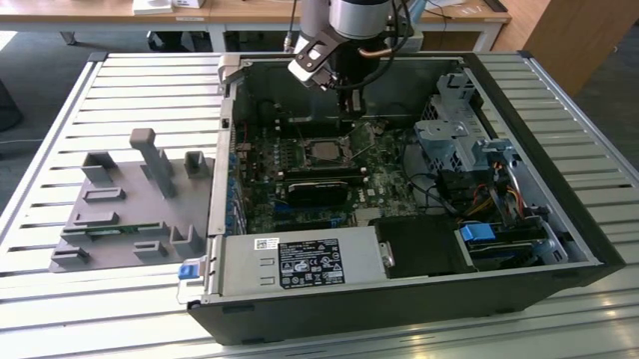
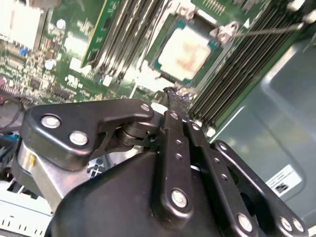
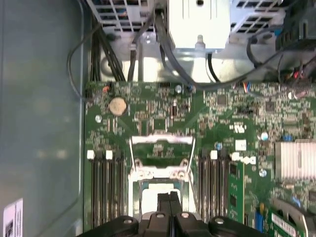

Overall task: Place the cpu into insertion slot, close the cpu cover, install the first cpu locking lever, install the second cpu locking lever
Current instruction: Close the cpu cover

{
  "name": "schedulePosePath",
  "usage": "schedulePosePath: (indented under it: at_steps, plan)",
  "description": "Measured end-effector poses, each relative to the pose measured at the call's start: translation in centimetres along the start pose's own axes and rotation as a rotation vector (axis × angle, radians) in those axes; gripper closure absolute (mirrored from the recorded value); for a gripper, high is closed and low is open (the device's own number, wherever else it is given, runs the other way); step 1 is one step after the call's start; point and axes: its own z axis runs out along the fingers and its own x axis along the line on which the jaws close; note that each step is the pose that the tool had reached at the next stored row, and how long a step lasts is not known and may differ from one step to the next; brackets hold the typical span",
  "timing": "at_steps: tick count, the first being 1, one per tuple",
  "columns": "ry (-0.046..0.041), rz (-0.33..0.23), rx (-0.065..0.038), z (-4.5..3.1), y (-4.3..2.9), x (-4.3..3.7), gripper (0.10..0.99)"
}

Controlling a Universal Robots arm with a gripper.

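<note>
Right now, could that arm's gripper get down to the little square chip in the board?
Probably yes. The cpu lies bare in its socket, the cpu cover stands open beside it, and the gripper hangs close above with nothing between them.

None of the print is legible. A black label (image 1: 310, 263) with white marks lies on the grey power supply box (image 1: 239, 271) at the near side of the computer case (image 1: 399, 308). A small white sticker (image 1: 265, 243) sits just beside it, toward the exterior view's left. In both wrist views a wall sticker (image 2: 281, 180) (image 3: 12, 222), white with dark print, sits on the grey case wall (image 2: 276, 118) (image 3: 39, 123).
</note>
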Motion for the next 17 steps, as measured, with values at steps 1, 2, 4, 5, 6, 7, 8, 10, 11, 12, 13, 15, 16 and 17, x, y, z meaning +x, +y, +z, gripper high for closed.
schedulePosePath:
  at_steps: [1,2,4,5,6,7,8,10,11,12,13,15,16,17]
  plan:
    - [0.0000,0.000,0.000,0.00,0.20,0.00,0.969]
    - [0.0000,0.000,0.000,0.01,0.43,0.01,0.969]
    - [-0.0001,0.000,0.000,0.02,0.83,0.02,0.969]
    - [-0.0002,0.000,0.001,0.02,1.06,0.02,0.969]
    - [-0.0002,0.000,0.001,0.03,1.33,0.03,0.969]
    - [-0.0002,0.000,0.001,0.03,1.56,0.03,0.969]
    - [-0.0001,0.000,0.001,0.04,1.77,0.04,0.969]
    - [0.0000,0.000,0.001,0.05,2.19,0.05,0.969]
    - [-0.0001,0.000,0.001,0.06,2.41,0.05,0.969]
    - [-0.0001,0.000,0.001,0.06,2.57,0.05,0.969]
    - [-0.0001,0.000,0.001,0.07,2.72,0.06,0.969]
    - [0.0000,0.000,0.001,0.07,2.90,0.06,0.969]
    - [-0.0001,0.000,0.001,0.08,2.97,0.06,0.969]
    - [-0.0002,0.000,0.001,0.08,3.07,0.06,0.969]
